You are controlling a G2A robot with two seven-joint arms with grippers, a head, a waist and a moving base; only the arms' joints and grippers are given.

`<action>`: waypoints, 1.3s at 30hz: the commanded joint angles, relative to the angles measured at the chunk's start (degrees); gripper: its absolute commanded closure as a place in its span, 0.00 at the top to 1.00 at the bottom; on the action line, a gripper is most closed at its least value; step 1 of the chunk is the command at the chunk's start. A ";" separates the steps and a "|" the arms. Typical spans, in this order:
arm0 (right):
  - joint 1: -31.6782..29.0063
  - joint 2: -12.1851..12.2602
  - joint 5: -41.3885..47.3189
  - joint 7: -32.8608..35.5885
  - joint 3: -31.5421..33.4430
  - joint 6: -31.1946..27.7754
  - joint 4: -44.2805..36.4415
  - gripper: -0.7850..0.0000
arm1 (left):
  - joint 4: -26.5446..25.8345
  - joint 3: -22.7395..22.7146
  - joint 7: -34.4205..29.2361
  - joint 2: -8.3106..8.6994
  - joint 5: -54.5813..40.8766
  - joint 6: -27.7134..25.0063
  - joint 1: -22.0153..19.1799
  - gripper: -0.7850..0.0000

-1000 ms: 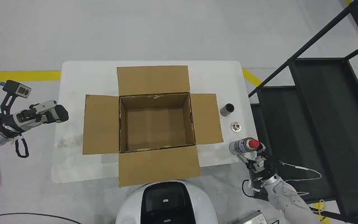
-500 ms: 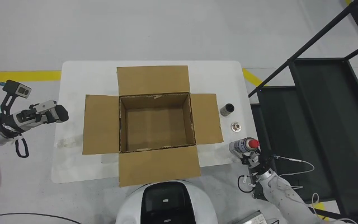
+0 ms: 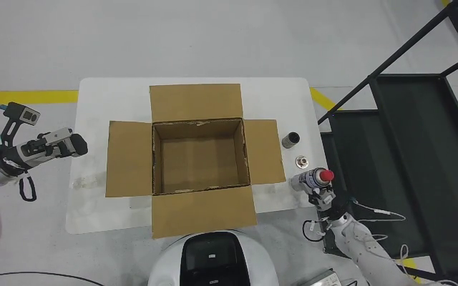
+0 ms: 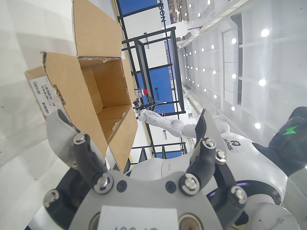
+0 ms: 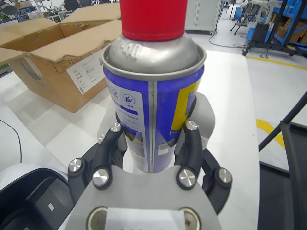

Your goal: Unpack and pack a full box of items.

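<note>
An open cardboard box (image 3: 200, 154) with its four flaps spread flat sits mid-table, and its inside is bare. My right gripper (image 5: 154, 123) is shut on a blue and yellow spray can (image 5: 153, 92) with a red cap. In the top view the spray can (image 3: 312, 179) is over the table's right front corner, just right of the box's right flap, with the right gripper (image 3: 321, 196) below it. My left gripper (image 4: 129, 120) is open and holds nothing. The left gripper (image 3: 70, 145) hangs off the table's left edge, facing the box (image 4: 96, 84).
A dark cylinder (image 3: 290, 139) and a small silver piece (image 3: 301, 161) stand on the white table (image 3: 122, 100) right of the box. A black metal stair frame (image 3: 390, 143) is close to the table's right side. The box (image 5: 55, 56) has labels on its side.
The right gripper has carried the spray can a little away from the table's front edge, with the red cap now farther back. The left arm has not moved.
</note>
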 commanded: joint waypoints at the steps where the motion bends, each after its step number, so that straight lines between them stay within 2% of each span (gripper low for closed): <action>1: -2.19 1.34 -0.79 -0.73 2.24 0.76 -5.53 0.00 | 0.00 0.00 0.00 0.00 0.00 0.00 0.00 1.00; 5: -6.03 3.78 -3.55 -0.65 7.80 0.69 -15.37 0.00 | 0.00 0.00 0.00 0.00 0.00 0.00 0.00 1.00; 9: -9.52 5.66 -6.65 4.95 13.88 -0.48 -26.35 0.00 | 0.00 0.00 0.00 0.00 0.00 0.00 0.00 1.00; 14: -12.54 6.56 -6.68 16.17 18.28 -2.46 -40.89 0.00 | 0.00 0.00 0.00 0.00 0.00 0.00 0.00 1.00; 19: -12.38 6.44 -4.66 30.13 17.58 -4.54 -51.78 0.00 | 0.00 0.00 0.00 0.00 0.00 0.00 0.00 1.00; 21: -11.28 6.31 -4.56 34.48 16.54 -5.09 -53.86 0.00 | 0.00 0.00 0.00 0.00 0.00 0.00 0.00 1.00; 24: -9.84 5.89 -1.80 37.06 14.62 -5.46 -54.99 0.00 | 0.00 0.00 0.00 0.00 0.00 0.00 0.00 1.00; 39: -9.70 5.79 -0.31 37.01 14.09 -6.43 -54.80 0.00 | 0.00 0.00 0.00 0.00 0.00 0.00 0.00 1.00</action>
